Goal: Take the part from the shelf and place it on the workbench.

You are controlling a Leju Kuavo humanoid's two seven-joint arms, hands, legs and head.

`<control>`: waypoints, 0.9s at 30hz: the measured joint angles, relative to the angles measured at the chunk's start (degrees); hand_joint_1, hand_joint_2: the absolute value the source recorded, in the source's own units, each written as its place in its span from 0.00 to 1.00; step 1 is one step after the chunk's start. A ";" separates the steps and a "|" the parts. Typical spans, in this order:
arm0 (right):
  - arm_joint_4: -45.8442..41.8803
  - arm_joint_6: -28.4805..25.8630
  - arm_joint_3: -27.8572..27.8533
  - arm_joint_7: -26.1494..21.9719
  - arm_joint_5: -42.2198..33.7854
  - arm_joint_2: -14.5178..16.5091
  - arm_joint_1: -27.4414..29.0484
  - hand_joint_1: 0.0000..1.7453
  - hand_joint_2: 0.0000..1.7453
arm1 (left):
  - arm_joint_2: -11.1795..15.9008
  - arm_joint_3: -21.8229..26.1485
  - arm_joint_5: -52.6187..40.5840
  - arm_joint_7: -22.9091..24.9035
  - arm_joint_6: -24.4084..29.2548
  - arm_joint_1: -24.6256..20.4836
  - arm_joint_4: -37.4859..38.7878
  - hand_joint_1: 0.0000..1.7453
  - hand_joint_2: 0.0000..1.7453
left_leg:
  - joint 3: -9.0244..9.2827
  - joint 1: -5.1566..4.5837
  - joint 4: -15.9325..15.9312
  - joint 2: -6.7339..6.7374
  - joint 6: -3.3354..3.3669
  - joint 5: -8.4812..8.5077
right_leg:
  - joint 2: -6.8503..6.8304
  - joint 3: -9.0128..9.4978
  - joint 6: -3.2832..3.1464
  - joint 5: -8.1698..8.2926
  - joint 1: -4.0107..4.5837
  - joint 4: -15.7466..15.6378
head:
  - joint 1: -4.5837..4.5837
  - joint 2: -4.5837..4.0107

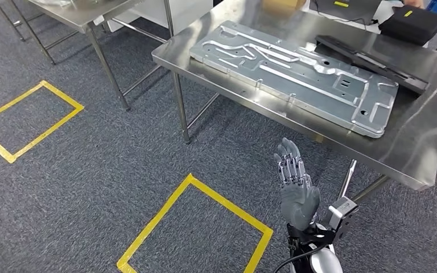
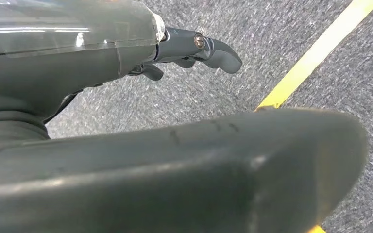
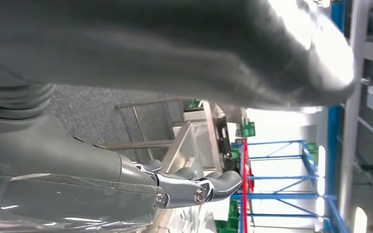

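Observation:
The part, a large flat silver metal plate [image 1: 296, 74] with raised ribs and grooves, lies flat on the steel workbench [image 1: 421, 142], filling most of its near side. My right hand [image 1: 296, 185] is raised in front of the bench's near edge, below the plate, its fingers straight and apart with nothing in them. In the right wrist view the right hand [image 3: 126, 179] holds nothing, with the bench's legs beyond it. My left hand [image 2: 102, 63] hangs over the grey carpet, fingers stretched out and empty.
A long black part [image 1: 370, 62] and a black case [image 1: 412, 23] lie on the far side of the bench. Another steel table [image 1: 74, 14] stands at the far left. Yellow tape squares [image 1: 196, 227] mark the carpet. Blue racks [image 3: 281, 184] stand in the distance.

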 joint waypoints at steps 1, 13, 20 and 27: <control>0.02 0.02 -0.02 -0.08 0.02 0.00 0.04 0.00 0.00 | 0.01 -0.01 -0.01 -0.36 0.04 0.01 0.00 0.00 0.00 | -0.29 0.07 0.13 -0.03 -0.36 0.30 | -0.05 -0.12 -0.30 0.06 -0.12 -0.41 | 0.00 0.00; 1.54 0.96 0.00 -0.50 -1.99 0.02 0.97 0.00 0.00 | 0.66 -0.03 0.87 -3.07 0.73 0.39 0.00 0.00 0.00 | 4.57 0.64 1.22 1.01 -1.41 -4.54 | -0.93 -4.68 -1.07 3.25 -0.02 0.97 | -0.11 0.00; 3.30 0.90 0.06 -1.13 -2.40 0.02 0.75 0.00 0.00 | 0.90 -0.01 1.15 -3.22 0.96 0.63 0.00 0.00 0.00 | 4.53 0.83 -1.46 -0.77 1.11 -3.26 | -1.20 -8.00 0.88 -1.03 -0.17 7.87 | 0.10 -0.01; 4.46 0.57 0.07 -1.23 -2.87 0.01 0.57 0.00 0.00 | 1.09 -0.01 1.18 -1.80 1.61 1.04 0.00 0.00 0.00 | 3.30 0.60 -0.46 -4.14 0.92 -2.85 | 1.69 -7.24 0.57 1.95 -0.53 6.62 | 0.18 0.00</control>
